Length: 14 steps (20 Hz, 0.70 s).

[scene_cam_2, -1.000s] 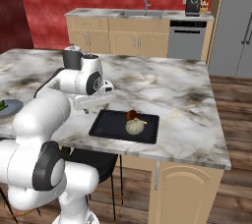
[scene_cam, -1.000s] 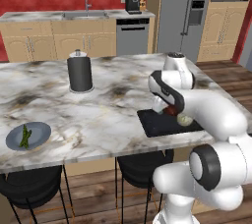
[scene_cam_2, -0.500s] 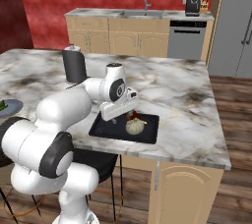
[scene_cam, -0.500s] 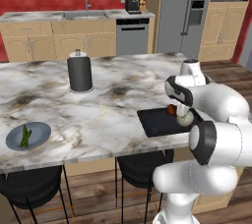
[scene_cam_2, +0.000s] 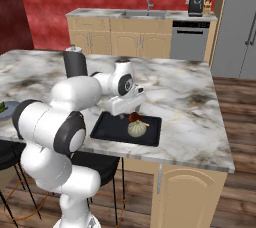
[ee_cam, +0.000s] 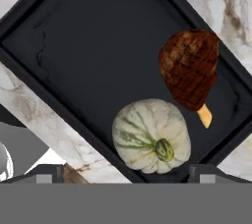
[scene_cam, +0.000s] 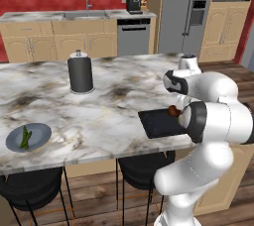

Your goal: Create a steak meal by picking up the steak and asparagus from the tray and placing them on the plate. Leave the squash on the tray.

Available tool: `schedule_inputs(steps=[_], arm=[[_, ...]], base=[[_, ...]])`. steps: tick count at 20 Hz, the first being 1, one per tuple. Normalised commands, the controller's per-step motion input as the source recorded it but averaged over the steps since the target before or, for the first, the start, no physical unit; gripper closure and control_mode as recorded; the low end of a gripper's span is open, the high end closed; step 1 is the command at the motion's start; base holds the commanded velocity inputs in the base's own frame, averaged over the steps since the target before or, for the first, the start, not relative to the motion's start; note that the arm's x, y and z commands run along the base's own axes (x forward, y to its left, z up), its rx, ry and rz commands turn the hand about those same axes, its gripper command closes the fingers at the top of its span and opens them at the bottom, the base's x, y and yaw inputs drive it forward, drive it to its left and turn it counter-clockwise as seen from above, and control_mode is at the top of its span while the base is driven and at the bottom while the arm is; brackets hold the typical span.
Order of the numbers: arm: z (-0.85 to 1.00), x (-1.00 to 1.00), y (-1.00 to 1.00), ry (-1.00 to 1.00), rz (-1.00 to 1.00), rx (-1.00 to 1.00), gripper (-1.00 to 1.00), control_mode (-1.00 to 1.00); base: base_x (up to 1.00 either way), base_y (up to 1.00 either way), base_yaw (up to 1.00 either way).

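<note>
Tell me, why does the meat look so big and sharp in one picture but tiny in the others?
The hand view looks down from close above the tray, so the steak and squash show crisp detail; in the right base view they are small and soft, and in the left base view the arm partly hides them.

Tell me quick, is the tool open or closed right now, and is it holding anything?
Tool: open, holding nothing, hovering over the tray above the squash and steak.
</note>
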Motion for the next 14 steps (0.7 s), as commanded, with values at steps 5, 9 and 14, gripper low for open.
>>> schedule_inputs(steps=[5,9,14], arm=[[-0.12,0.36,0.05,0.00,-0.01,0.00,-1.00,-1.00],[-0.27,0.27,0.15,0.00,-0.07,0.00,-1.00,-1.00],[-0.31,0.12,0.15,-0.05,-0.10,0.00,-1.00,-1.00]], base=[[0.00,0.00,0.00],[0.00,0.00,0.00],[0.00,0.00,0.00]])
